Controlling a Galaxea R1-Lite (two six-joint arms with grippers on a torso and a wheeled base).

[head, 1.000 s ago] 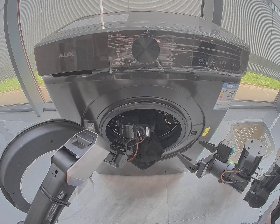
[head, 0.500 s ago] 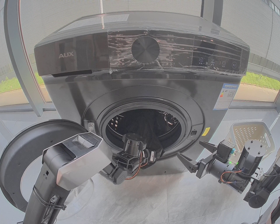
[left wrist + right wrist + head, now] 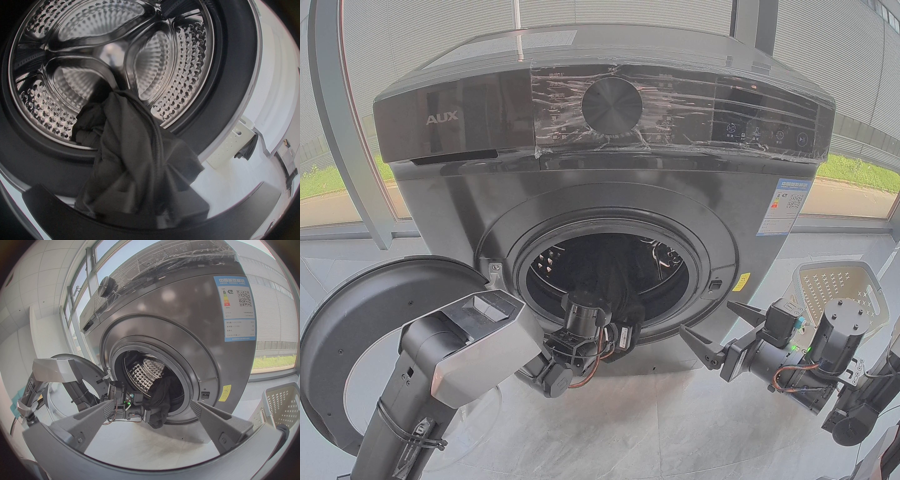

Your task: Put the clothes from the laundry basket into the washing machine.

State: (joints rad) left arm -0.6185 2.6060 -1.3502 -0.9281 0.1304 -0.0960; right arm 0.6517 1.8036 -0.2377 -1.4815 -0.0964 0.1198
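The grey washing machine (image 3: 650, 187) stands with its round opening bare. A dark garment (image 3: 619, 281) hangs from inside the drum (image 3: 93, 31) over the lower rubber lip; in the left wrist view the garment (image 3: 131, 156) bunches toward the camera. My left gripper (image 3: 622, 337) sits at the lower lip, shut on the garment's hanging end, and from the right wrist it appears as the left gripper (image 3: 147, 415) beside the cloth (image 3: 161, 399). My right gripper (image 3: 707, 318) is held open and empty in front of the machine's lower right. The white laundry basket (image 3: 837, 290) stands behind that arm.
The washer door (image 3: 356, 312) is swung fully open to the left, behind my left arm. Pale tiled floor (image 3: 650, 425) lies free in front of the machine. Windows and a metal frame run behind it.
My left wrist dropped from the drum mouth down to the lower lip, then stayed about level there. The garment's hanging tail is shorter, with more cloth inside. The right arm stayed still.
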